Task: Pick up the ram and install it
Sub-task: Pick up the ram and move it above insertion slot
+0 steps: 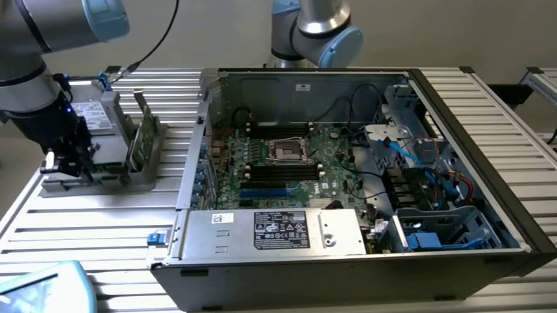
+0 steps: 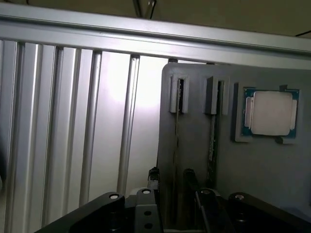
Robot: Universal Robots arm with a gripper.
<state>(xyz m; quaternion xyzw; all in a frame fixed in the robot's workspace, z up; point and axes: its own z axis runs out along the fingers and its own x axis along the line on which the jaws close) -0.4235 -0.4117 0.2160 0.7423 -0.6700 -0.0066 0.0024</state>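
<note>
The long, thin dark-green ram stick (image 2: pixel 176 141) is standing on edge in the slot nearest the outer edge of the grey moulded parts holder (image 2: pixel 252 170), not yet lifted. A second thin green card (image 2: pixel 213 141) is sitting in the holder's neighbouring slot, and a square silver processor chip (image 2: pixel 270 112) is lying in the holder's recess beyond that.

The black two-finger gripper (image 2: pixel 171 174) is straddling the ram with its jaws spread. One finger is showing on each side of the stick, with a sliver of holder visible between pad and board, so nothing is being pinched.

In the exterior view the gripper (image 1: pixel 72 163) is hanging over the end of the holder (image 1: pixel 96 186) that lies away from the open black computer case (image 1: pixel 513 202), the holder resting on the ribbed aluminium table (image 1: pixel 87 222).

The grasp appears to be the step in hand. Doing it well is likely depending on keeping the stick centred between the pads, closing on its flat faces, and staying parallel to the slot guides so the board is not jamming or brushing the neighbouring card
</note>
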